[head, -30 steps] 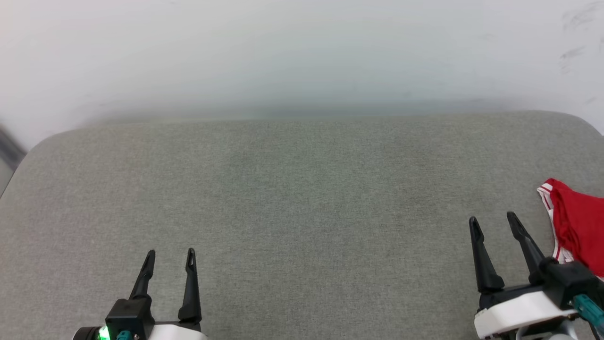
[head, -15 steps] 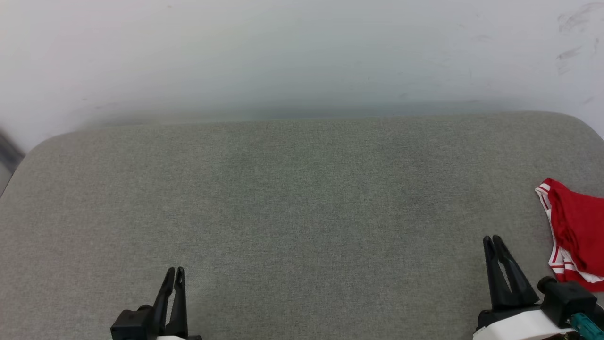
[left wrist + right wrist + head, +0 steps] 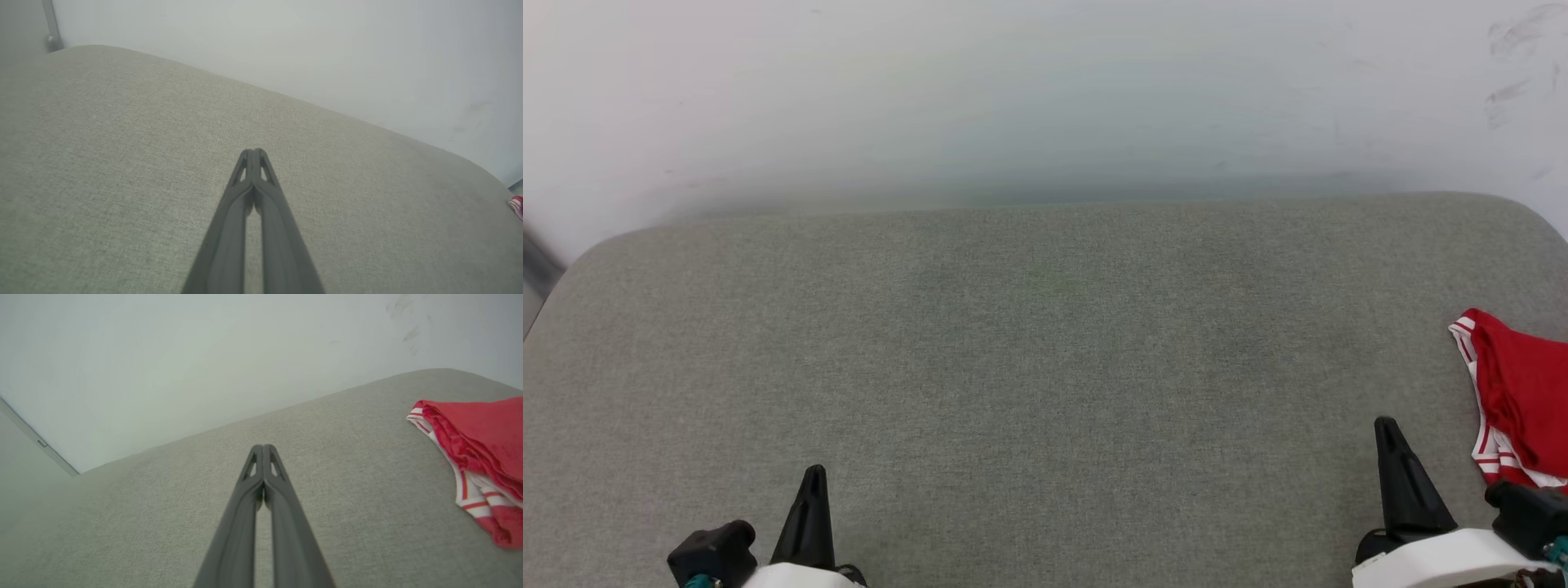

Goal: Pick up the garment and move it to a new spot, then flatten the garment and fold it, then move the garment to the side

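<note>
Garment (image 3: 1523, 392), a folded red jersey, lies aside on the grey fabric worktop (image 3: 1045, 367), seemingly finished; my left claw (image 3: 813, 474) and right claw (image 3: 1385, 426) rest pressed together.

Perhaps a bare test room: grey fabric-covered surface (image 3: 1045, 343) against a plain, scuffed white wall (image 3: 1045, 98).

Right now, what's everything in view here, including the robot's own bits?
garment: one, red with red-and-white striped trim, lying in layers at the right edge of the padded surface
padded surface: one, grey-green fabric, rounded corners, across the middle
wall: one, white, behind the surface
left hand: one, dark fingers, shut, empty, lower left
right hand: one, dark fingers, shut, empty, lower right beside the garment
</note>
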Motion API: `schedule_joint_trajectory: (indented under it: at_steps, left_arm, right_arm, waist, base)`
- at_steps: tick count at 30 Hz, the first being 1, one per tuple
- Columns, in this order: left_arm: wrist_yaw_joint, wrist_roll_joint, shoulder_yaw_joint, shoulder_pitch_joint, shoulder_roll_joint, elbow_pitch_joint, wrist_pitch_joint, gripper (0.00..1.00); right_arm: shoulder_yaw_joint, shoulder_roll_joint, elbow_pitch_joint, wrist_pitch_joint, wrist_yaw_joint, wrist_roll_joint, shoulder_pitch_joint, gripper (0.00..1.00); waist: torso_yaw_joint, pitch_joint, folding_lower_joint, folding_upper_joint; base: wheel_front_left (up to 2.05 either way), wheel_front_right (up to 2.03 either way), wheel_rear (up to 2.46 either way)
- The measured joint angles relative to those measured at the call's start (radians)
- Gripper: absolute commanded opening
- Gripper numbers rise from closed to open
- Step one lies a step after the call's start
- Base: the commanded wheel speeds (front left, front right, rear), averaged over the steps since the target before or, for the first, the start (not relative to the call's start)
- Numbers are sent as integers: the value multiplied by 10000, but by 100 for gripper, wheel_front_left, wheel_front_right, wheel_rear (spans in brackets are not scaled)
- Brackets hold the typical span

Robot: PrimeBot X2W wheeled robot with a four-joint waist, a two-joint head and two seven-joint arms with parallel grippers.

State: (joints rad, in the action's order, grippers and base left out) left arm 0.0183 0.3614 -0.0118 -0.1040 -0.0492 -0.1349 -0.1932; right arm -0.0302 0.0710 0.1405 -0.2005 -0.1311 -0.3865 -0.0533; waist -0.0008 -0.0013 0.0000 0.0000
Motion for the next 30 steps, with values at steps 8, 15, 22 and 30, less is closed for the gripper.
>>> schedule_joint_trajectory:
  at_steps: [8, 15, 22, 30]
  left_arm:
    - [134, 1409, -111, 216, 0, -127, 336, 0]
    - [245, 2537, -222, 375, 0, -226, 621, 0]
    - [326, 3599, -290, 546, 0, -309, 871, 0]
    - [426, 4709, -370, 738, 0, -408, 1131, 0]
  right_arm:
    - [-63, 0, 134, 322, 0, -1409, 174, 0]
    - [-119, 0, 217, 606, 0, -2537, 330, 0]
    - [-176, 0, 299, 844, 0, -3570, 450, 0]
    - [-238, -4, 395, 1122, 0, -4656, 544, 0]
  waist:
    - [0, 3, 0, 0]
    - [1, 6, 0, 0]
    - [1, 9, 1, 0]
    - [2, 12, 0, 0]
  base:
    - [0, 0, 0]
    - [0, 0, 0]
    - [0, 0, 0]
    - [0, 0, 0]
